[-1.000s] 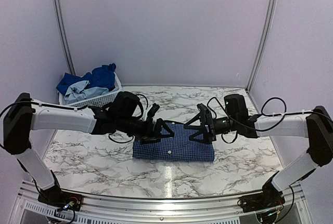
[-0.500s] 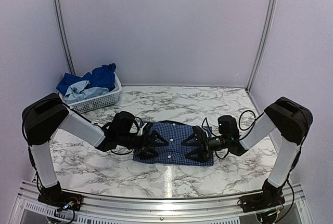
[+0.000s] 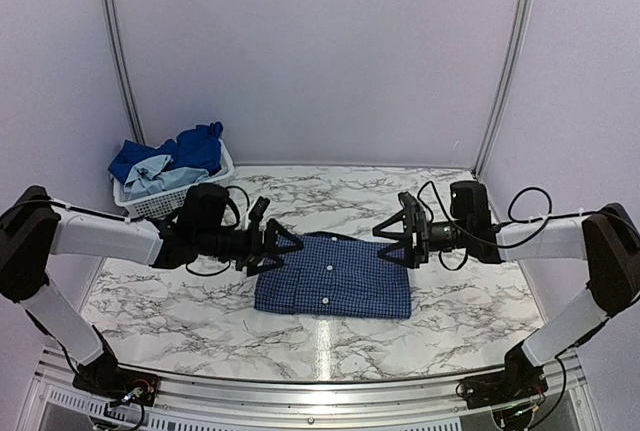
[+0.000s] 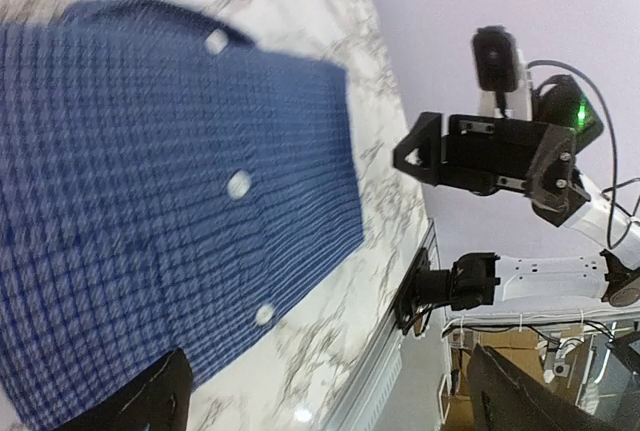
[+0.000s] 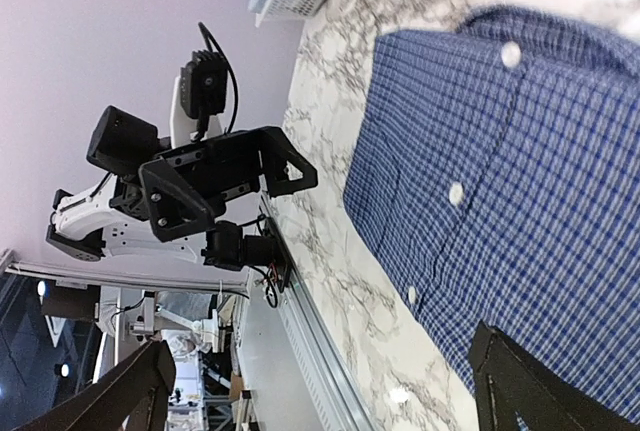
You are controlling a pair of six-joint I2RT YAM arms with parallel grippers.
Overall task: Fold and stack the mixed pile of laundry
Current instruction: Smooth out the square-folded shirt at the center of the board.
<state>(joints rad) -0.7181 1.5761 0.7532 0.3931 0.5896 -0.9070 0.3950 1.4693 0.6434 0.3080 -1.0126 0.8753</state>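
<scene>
A navy small-check button-up shirt (image 3: 332,278) lies folded into a flat rectangle on the marble table, its white buttons up. It also fills the left wrist view as the shirt (image 4: 150,201) and the right wrist view as the shirt (image 5: 520,181). My left gripper (image 3: 278,248) hovers open just off the shirt's left end, holding nothing. My right gripper (image 3: 395,238) hovers open off the shirt's right end, also holding nothing. The two face each other across the shirt. The rest of the laundry pile, royal blue clothes (image 3: 195,149) and a pale blue piece (image 3: 155,176), sits in the basket.
A white slatted basket (image 3: 185,196) stands at the back left corner of the table. Pale walls close in the back and both sides. A metal rail (image 3: 320,391) runs along the near edge.
Both grippers were down on the shirt's ends half a second ago. They have since lifted off and drawn apart and slightly back. The shirt stays folded in place.
</scene>
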